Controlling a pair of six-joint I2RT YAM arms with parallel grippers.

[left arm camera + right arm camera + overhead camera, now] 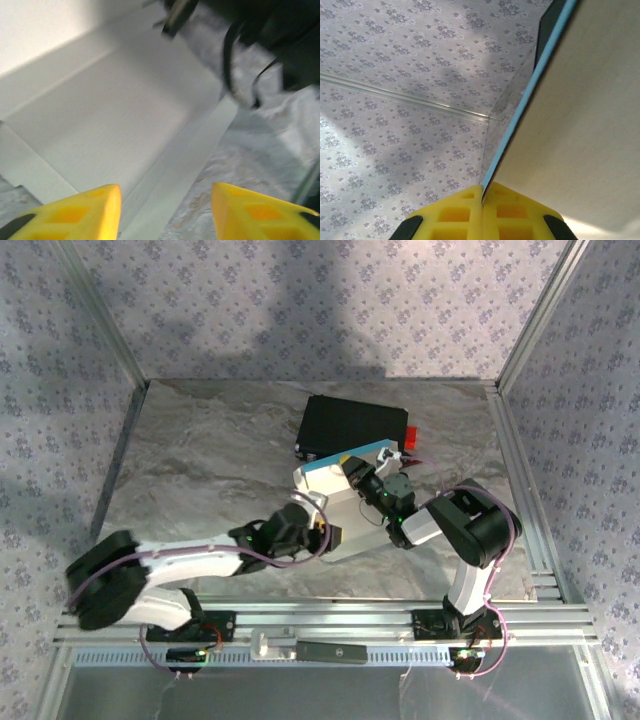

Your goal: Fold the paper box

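Note:
The paper box (358,536) lies partly folded mid-table, white side up, with one cyan-blue panel (345,460) lifted at its far edge. My right gripper (358,473) is shut on that raised panel. In the right wrist view the panel's thin cyan edge (530,95) runs up from between the closed yellow fingertips (482,194), its white face (580,115) to the right. My left gripper (325,528) stands open over the sheet's near left part. Its yellow fingers (95,212) straddle a white flap and crease (165,165) with nothing held.
A black hard case (352,428) with a red part sits just behind the box. The marbled table (200,460) is bounded by aluminium rails and patterned walls. The right arm (280,45) looms close above the sheet's far side.

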